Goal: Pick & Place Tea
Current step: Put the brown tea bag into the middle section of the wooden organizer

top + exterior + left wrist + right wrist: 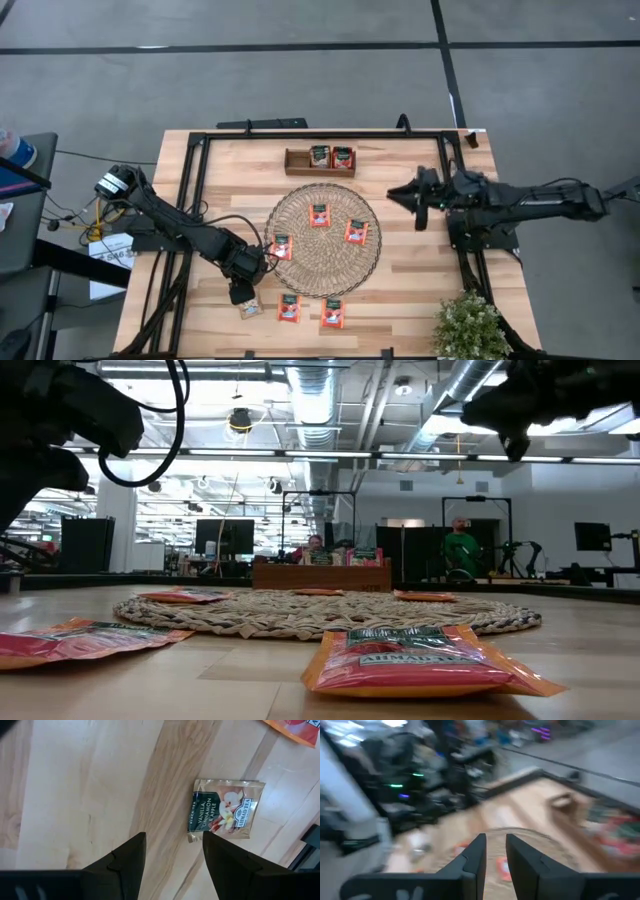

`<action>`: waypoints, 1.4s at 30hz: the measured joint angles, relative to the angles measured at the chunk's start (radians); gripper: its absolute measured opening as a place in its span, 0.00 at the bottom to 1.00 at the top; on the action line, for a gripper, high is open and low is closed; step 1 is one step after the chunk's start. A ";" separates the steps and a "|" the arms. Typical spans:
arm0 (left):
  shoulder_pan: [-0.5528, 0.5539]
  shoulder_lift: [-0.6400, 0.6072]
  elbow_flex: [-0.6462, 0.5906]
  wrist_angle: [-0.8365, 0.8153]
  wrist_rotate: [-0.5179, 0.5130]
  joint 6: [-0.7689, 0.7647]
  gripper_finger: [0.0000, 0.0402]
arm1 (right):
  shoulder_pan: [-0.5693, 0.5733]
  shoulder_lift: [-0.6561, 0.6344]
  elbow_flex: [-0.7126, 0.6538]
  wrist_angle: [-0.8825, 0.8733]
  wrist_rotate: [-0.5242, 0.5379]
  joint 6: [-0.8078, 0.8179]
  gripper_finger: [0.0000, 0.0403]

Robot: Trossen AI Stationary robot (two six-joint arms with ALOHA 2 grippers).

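I see the left gripper hovering over a pale tea sachet on the bare table, jaws parted and empty. The right gripper is moving, raised beside the woven mat, fingers narrowly apart, holding nothing.

pale sachet, dark panel: "VANILLA CINNAMON APPLE", with a smaller line beside it that looks like "BLACK TEA"
pale sachet, brand mark by the picture: small print, seems to read "AHMAD TEA", not sure
red-orange sachet nearest the low camera, dark band: "AHMAD TEA"; the line above it is too small to read
other red-orange sachets on the woven mat and table: print too small to read
sachets in the wooden tray: print too small to read
paper under the left arm's base: dark lettering, unreadable
right wrist view: no readable text
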 joint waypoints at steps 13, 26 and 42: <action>0.000 0.000 0.000 -0.001 0.032 0.000 0.47 | -0.085 -0.120 -0.328 0.554 -0.089 0.088 0.17; 0.001 0.010 0.000 0.088 -0.033 -0.006 0.47 | -0.210 -0.287 -0.328 0.409 -0.233 0.139 0.17; -0.010 0.143 -0.001 0.091 -0.010 0.022 0.47 | -0.300 -0.559 -0.328 0.256 -0.318 0.196 0.17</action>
